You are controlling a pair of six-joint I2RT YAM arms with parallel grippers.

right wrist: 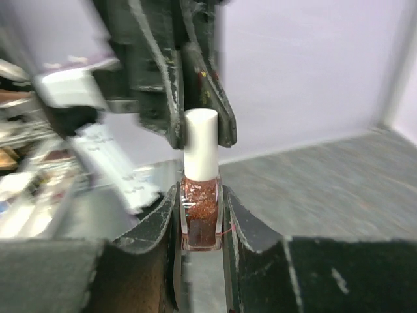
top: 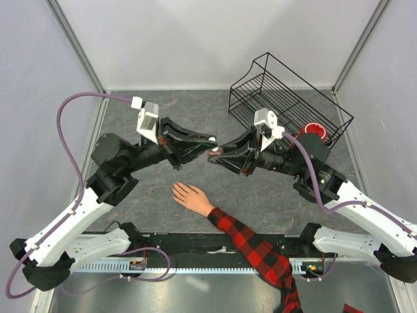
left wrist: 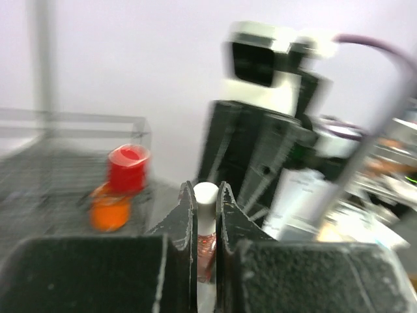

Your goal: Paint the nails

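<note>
A pale hand (top: 189, 195) with spread fingers lies flat on the table, its arm in a red-and-black plaid sleeve (top: 251, 244); its nails are too small to make out. Above and beyond it both grippers meet in mid-air. My right gripper (top: 220, 156) (right wrist: 201, 218) is shut on the glass body of a small dark red glitter bottle (right wrist: 201, 212) (top: 214, 154). My left gripper (top: 208, 145) (left wrist: 206, 208) is shut around the bottle's white cap (left wrist: 206, 195) (right wrist: 201, 153). The left fingers (right wrist: 171, 98) flank the cap in the right wrist view.
A black wire basket (top: 287, 98) stands tilted at the back right with a red cup (top: 313, 130) (left wrist: 128, 166) in it; an orange object (left wrist: 109, 212) sits beside the cup. Pale walls close the table's back and sides.
</note>
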